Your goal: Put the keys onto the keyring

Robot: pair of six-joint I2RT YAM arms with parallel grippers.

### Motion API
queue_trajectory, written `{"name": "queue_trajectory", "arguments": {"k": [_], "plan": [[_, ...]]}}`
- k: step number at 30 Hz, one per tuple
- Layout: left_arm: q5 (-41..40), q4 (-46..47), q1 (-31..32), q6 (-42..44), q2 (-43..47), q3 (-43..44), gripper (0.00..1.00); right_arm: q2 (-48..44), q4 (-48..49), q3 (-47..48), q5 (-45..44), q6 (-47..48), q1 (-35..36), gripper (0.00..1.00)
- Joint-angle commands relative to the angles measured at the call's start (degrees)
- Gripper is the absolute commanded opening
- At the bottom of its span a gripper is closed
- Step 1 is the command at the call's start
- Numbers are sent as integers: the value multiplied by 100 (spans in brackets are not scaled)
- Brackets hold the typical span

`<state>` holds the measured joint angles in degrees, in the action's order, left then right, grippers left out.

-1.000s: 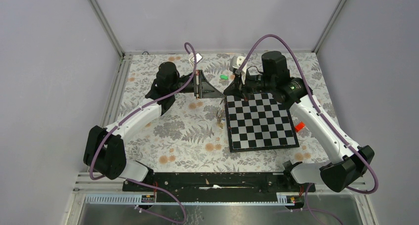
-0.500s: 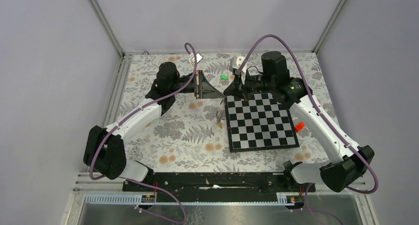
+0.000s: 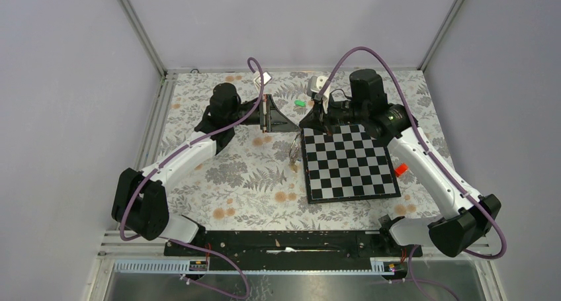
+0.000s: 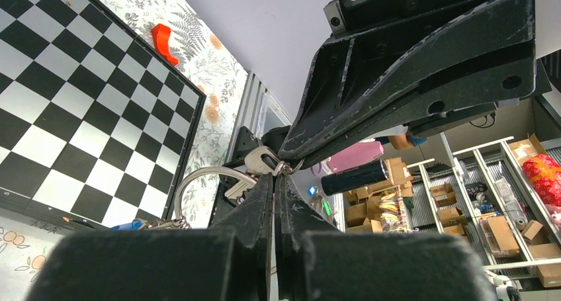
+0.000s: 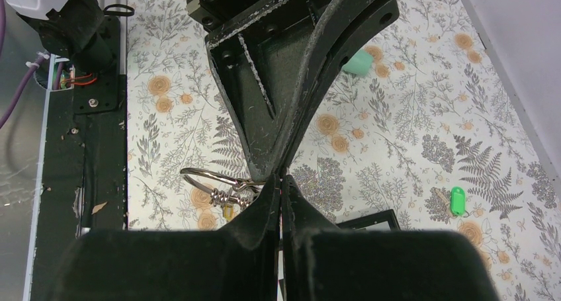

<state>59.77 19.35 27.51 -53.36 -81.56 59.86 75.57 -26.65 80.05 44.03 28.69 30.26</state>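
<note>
Tightly closed, left fingers [image 4: 255, 221] and right fingers [image 5: 264, 208] meet at the keyring [image 5: 228, 196].

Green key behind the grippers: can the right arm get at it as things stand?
Likely not yet. The green key lies uncovered on the mat close by, but the right gripper is shut, seemingly pinching the keyring together with the left gripper.

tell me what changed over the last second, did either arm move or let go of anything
Nothing visibly changed. The left gripper and right gripper stay shut, tip to tip, with the keyring still hanging at their tips beside the chessboard. The green key lies where it was.
</note>
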Motion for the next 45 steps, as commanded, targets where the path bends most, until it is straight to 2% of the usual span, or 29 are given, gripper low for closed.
{"name": "queue_trajectory", "arguments": {"k": [1, 45], "plan": [[582, 227, 202, 44, 346, 140, 0, -117, 388, -38, -337, 248, -29, 0], [545, 59, 194, 292, 430, 152, 0, -67, 417, -75, -100, 147, -35, 0]]}}
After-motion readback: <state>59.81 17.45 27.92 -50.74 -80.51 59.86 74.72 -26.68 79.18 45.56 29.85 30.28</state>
